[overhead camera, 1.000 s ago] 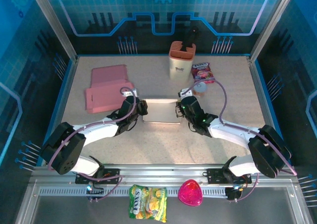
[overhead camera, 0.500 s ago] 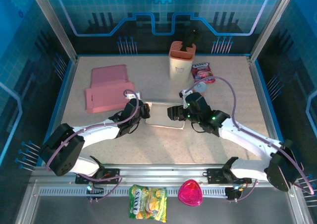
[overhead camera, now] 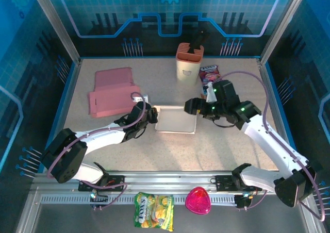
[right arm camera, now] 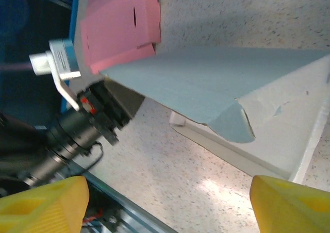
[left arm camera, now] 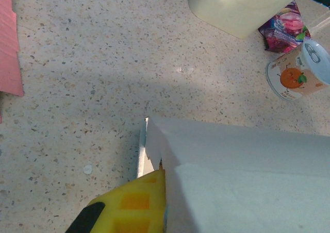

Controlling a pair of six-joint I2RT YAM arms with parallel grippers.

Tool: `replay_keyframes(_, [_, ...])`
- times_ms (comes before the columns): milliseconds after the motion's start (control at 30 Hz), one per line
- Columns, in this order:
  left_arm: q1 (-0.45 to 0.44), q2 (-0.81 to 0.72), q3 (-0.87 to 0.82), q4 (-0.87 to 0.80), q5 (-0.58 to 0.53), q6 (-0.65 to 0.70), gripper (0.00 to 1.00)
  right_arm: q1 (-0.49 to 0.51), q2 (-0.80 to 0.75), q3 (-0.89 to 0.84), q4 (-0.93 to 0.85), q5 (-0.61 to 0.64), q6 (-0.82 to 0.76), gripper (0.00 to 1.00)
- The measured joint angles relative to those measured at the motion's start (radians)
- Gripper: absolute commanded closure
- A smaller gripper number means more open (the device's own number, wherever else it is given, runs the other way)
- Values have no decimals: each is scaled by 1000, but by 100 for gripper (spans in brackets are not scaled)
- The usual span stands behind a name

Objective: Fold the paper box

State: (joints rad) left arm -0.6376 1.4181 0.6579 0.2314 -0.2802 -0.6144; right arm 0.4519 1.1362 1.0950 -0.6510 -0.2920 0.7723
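Mid-worktop — box [overhead camera: 176, 120], long axis left-to-right | left gripper [overhead camera: 153, 115] pinched shut on its left edge | right gripper [overhead camera: 192, 106] wide, holding nothing, just off the right edge — box lies leftward of its fingers | count: one box, two pink sheets [overhead camera: 110, 92], one bin [overhead camera: 188, 64], one can [left arm camera: 296, 73], one packet [overhead camera: 209, 73]

My left arm [overhead camera: 103, 136] and right arm [overhead camera: 270, 143] are white with black joints, purple cables [overhead camera: 247, 73] looping along each; the pincer fingers [right arm camera: 289, 204] are yellow.
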Motion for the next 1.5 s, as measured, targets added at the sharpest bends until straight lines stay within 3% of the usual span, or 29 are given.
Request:
replay_keyframes(167, [-2, 0, 12, -11, -1, 15, 100, -153, 43, 45, -16, -107, 138, 25])
replay_keyframes(433, [-7, 1, 24, -20, -4, 15, 100, -267, 272, 110, -58, -220, 230, 32])
replay_keyframes(733, [-11, 7, 35, -26, -8, 16, 100, -303, 462, 166, -75, -304, 192, 44])
replay_keyframes(1367, [-24, 13, 50, -43, -11, 19, 100, -289, 467, 56, -9, -386, 240, 46])
replay_keyframes(1500, [-26, 14, 53, -45, -11, 19, 100, -282, 467, 58, -3, -400, 245, 40])
